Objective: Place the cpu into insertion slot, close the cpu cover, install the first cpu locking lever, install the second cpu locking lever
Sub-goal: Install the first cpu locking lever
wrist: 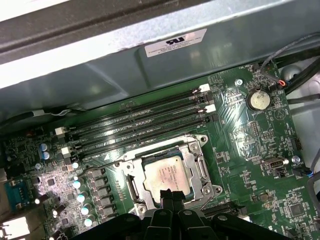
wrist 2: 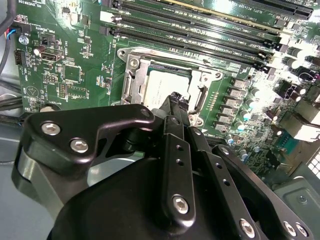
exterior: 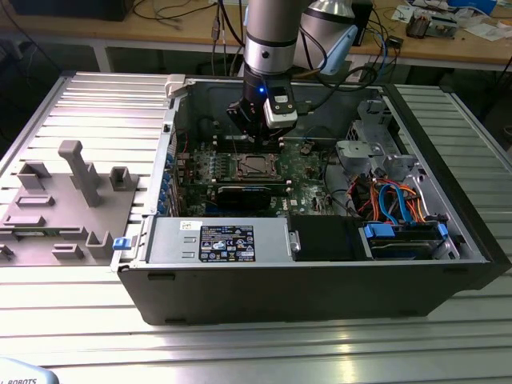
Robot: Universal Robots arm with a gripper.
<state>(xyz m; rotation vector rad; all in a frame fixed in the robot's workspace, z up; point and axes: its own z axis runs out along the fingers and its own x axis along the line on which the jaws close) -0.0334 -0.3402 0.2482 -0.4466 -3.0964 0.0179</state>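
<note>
The black, bolted two-finger gripper [wrist 2: 175, 100] is hanging directly above the socket area, its slim fingers pressed together into one narrow tip with nothing between them. In both wrist views that tip is sitting over the near edge of the small flat square cpu with the dull silver metal top [wrist: 165, 174], which is already lying inside the insertion slot [wrist: 136, 186], the square dark recess set into the green circuit board [wrist: 250, 145]. So the chip is lying straight ahead of and just below the fingertips, not off to either side.

The thin silvery square metal cpu cover [wrist 2: 131, 82] is framing the chip (whether it is fully down and latched I cannot tell from these views). The long dark memory slots [wrist: 140, 122] are running parallel to the socket's far edge, beyond the chip from the tip.

In the exterior view the gripper [exterior: 258, 138] is hovering just above the socket [exterior: 254, 166] inside the open grey computer case [exterior: 304, 280].
</note>
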